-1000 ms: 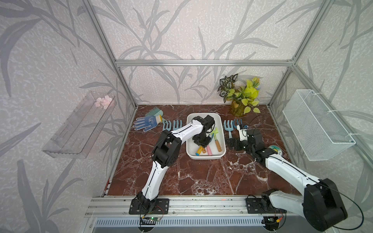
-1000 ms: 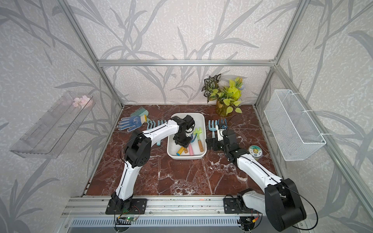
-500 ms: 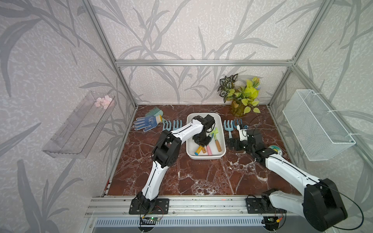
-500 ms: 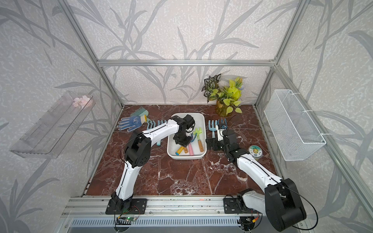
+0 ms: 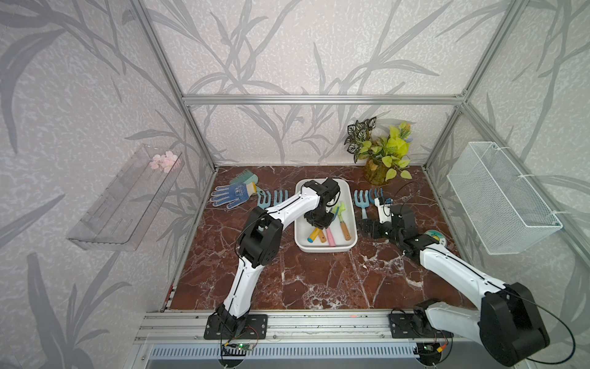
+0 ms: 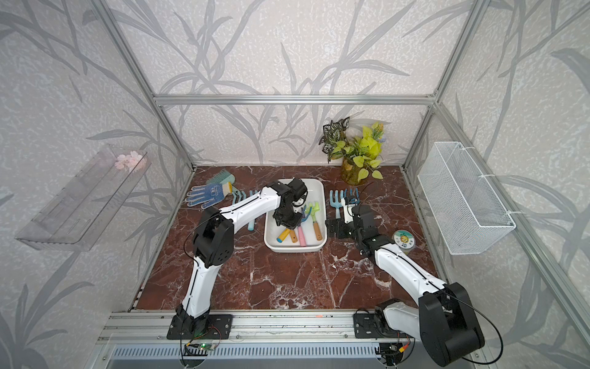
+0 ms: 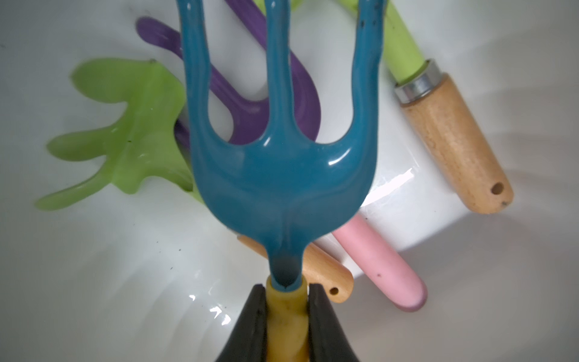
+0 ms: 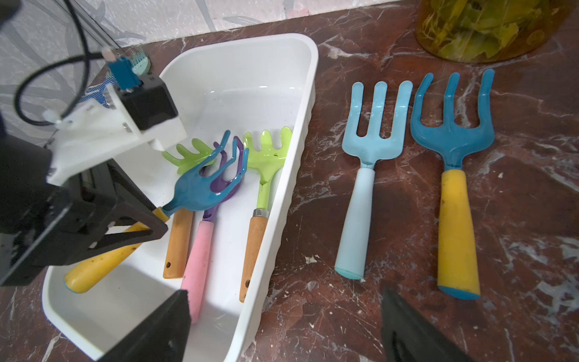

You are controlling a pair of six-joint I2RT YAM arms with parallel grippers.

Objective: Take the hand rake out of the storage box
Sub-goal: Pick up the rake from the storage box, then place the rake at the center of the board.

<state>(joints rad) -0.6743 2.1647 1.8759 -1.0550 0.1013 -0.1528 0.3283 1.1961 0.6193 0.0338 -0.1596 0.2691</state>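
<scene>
Down in the box point(image 5: 322, 248), my left jaws have the rake point(image 7: 282, 175) by its neck.

Nearest my bases the table point(image 5: 319, 287) lies bare, which I judge the best open room for setting anything down. Further out, the right jaws stand wide apart with nothing in them, just beside the box's right wall. Inside the box the left jaws are clamped on the rake's yellow handle right under the blue head. I take it that grip is meant to tip the tines up clear of the other rakes point(image 8: 268, 156) it lies across. The butt sits low toward the near wall. The rim is low, so a straight lift should clear it, though the tines could snag the purple head beneath. Two rakes point(image 8: 369, 147) lie on the table just right of the box, narrowing that side. The plant point(image 5: 380, 159) stands by the far wall.
</scene>
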